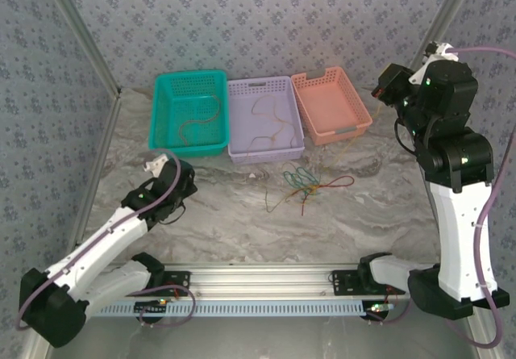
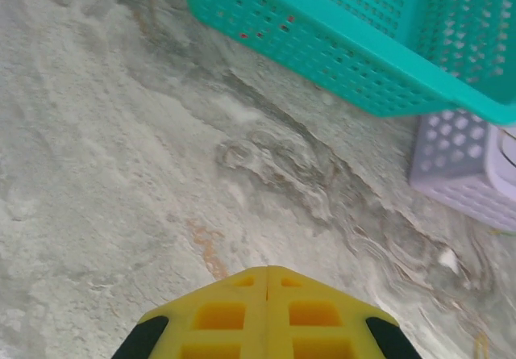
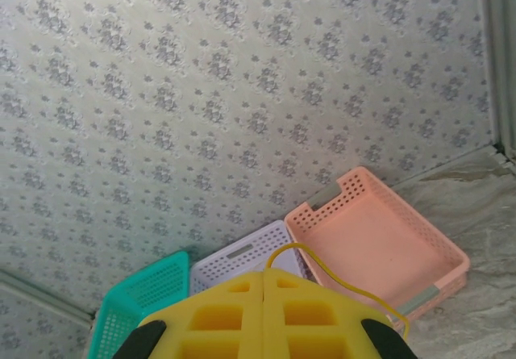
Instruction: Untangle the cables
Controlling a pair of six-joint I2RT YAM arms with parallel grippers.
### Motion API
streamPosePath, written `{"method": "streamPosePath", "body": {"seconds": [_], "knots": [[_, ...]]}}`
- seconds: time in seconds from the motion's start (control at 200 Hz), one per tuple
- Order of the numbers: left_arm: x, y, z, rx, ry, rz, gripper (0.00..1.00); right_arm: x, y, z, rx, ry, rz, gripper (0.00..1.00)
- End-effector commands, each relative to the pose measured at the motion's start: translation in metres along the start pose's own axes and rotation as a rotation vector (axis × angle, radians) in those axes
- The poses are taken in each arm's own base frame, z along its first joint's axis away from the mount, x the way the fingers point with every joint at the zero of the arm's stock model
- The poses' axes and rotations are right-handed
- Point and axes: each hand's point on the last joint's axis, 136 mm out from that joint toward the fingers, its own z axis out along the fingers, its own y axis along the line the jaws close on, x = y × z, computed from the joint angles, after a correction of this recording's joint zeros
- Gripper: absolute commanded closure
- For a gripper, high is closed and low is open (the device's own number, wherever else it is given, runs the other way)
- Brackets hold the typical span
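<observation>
The yellow left gripper [image 2: 268, 272] was closed and empty over the marbled grey desk [image 2: 121, 173]. The right gripper [image 3: 264, 273] was clamped on a thin yellow cable [image 3: 290, 245] near the peach plastic basket [image 3: 379, 238]

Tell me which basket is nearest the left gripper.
The teal basket, leftmost in the row, ahead of the left gripper; the purple basket and pink basket sit farther right.

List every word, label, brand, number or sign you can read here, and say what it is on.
No readable text in any view.
None on the green basket, the purple basket or the pink basket.
None on the wall: flower pattern, no writing.
None on the left gripper or the right gripper, which is shut on a yellow cable: plain yellow fingers.
Too small to read: any marking on the rail along the near edge.
</observation>
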Motion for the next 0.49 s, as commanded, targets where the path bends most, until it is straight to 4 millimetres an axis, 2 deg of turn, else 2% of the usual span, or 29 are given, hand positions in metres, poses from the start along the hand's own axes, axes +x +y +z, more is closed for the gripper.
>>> {"method": "streamPosePath", "body": {"seconds": [0.0, 0.06, 0.13, 0.175, 0.255, 0.345, 0.49], "knots": [[0.026, -0.043, 0.0, 0.203, 0.147, 0.094, 1.0, 0.004, 0.013, 0.005, -0.066, 0.023, 0.021, 1.0], [0.038, -0.07, -0.003, 0.281, 0.191, 0.151, 0.98, 0.009, 0.012, 0.007, -0.067, 0.043, 0.017, 1.0], [0.053, -0.092, -0.007, 0.29, 0.226, 0.205, 0.85, 0.015, 0.009, 0.008, -0.061, 0.061, 0.011, 1.0], [0.065, -0.101, -0.006, 0.272, 0.256, 0.227, 0.74, 0.02, 0.007, 0.008, -0.06, 0.069, 0.01, 1.0], [0.088, -0.116, -0.001, 0.234, 0.301, 0.264, 0.61, 0.028, 0.004, 0.008, -0.061, 0.08, 0.013, 1.0], [0.107, -0.132, 0.009, 0.193, 0.317, 0.284, 0.58, 0.035, 0.0, 0.005, -0.063, 0.088, 0.019, 1.0], [0.123, -0.154, 0.022, 0.098, 0.269, 0.327, 0.53, 0.041, -0.004, 0.001, -0.064, 0.09, 0.025, 1.0]]}}
